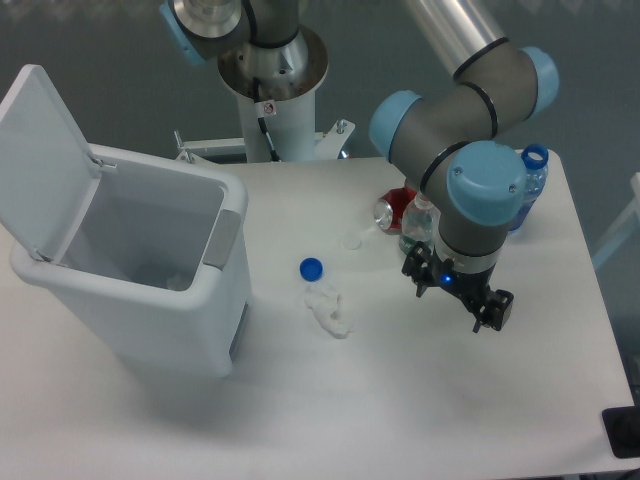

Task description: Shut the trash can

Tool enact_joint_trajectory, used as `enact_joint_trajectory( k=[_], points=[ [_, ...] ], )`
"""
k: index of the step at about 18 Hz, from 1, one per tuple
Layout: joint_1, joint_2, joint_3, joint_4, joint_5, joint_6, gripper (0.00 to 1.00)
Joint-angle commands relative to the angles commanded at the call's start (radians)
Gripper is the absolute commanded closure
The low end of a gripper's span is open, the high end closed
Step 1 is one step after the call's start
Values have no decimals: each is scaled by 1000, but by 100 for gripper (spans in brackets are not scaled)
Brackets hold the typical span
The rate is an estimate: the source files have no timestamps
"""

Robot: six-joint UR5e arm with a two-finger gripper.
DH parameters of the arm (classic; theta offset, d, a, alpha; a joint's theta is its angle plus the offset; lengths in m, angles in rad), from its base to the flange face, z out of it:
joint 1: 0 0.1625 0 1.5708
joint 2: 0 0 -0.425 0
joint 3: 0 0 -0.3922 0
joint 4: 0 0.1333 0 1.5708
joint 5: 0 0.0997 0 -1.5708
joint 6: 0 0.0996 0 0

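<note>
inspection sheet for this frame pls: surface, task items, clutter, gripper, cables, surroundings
Surface: white table, bare at the front.
Job's things: trash can at left, lid open and tilted back.
Clutter: blue cap, crumpled white wad, red can lying down, clear bottle, blue-capped bottle.
Grippers: gripper above the table, right of the can, holding nothing; jaws' state unclear.
Cables: black cable at the robot pedestal, behind the table.
Surroundings: robot pedestal behind the table, grey floor.

White table (300,420), grey-blue floor (100,40)
</note>
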Motion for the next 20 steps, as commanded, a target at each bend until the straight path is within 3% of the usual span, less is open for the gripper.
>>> enact_joint_trajectory(
  k=[10, 15, 19, 20],
  points=[
    [-8, 5, -6, 3, -3, -26, 0],
    [-8, 63, -72, 2, 0, -32, 0],
    [-6, 124, -80, 0, -69, -80, 0],
    [-3, 144, -80, -5, -92, -112, 5]
  ],
)
